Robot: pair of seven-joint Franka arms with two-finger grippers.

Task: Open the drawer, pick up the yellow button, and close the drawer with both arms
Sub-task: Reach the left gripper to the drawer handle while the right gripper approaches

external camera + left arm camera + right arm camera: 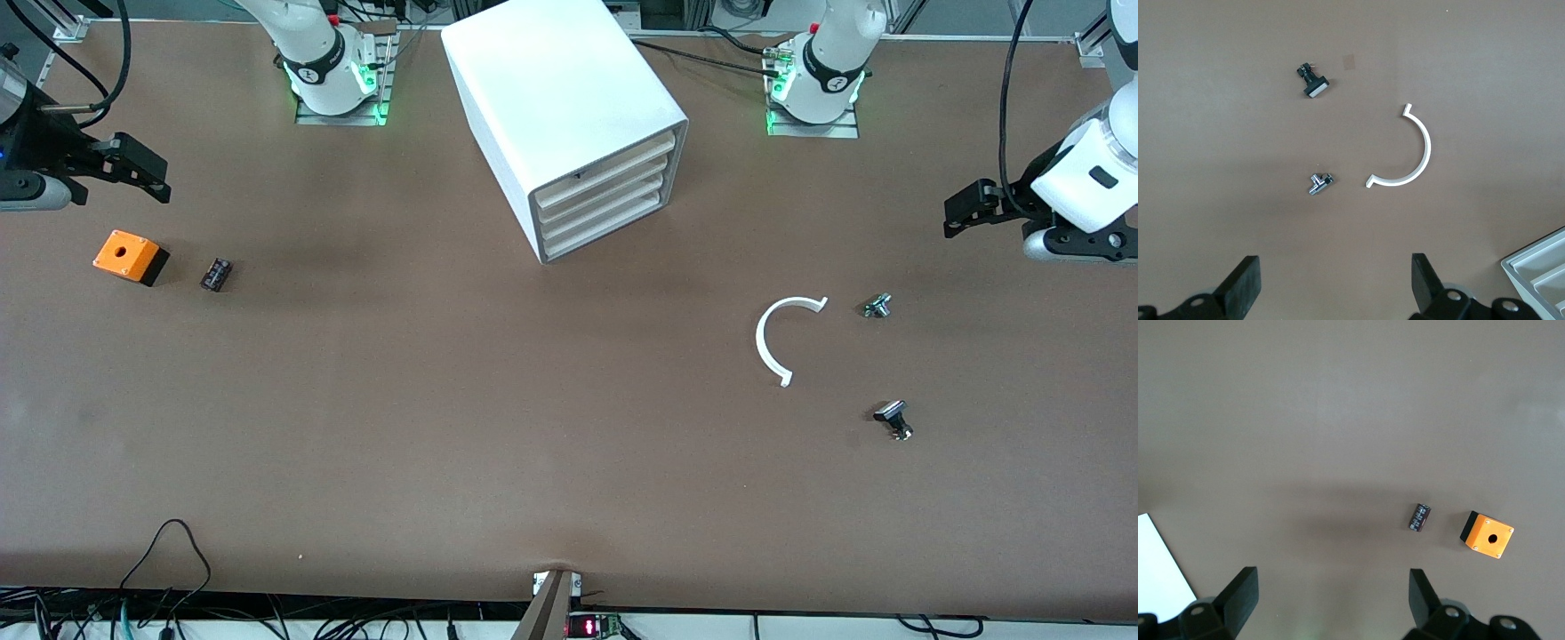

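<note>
Only the front view takes in the whole brown bench [498,427] and the white drawer cabinet [569,120], which stands at the middle of the robots' edge with four shut drawer fronts. The left wrist view catches just one corner of that cabinet, with ribbed grey-white trays. The button shows in the front view and the left wrist view.

Two hands, both spread wide and hovering: the left hand [965,213] over the bench's edge at the left arm's end, the right hand [142,173] over the edge at the right arm's end.

Five loose things lie on the bench. Toward the right arm's end: one orange box [130,256] on a black base with a round hole on top, and one small dark cylinder [216,274]. Toward the left arm's end: one thin white plastic half-ring [772,342], one small shiny metal fitting [877,307], and one black flat-headed button [893,418].
</note>
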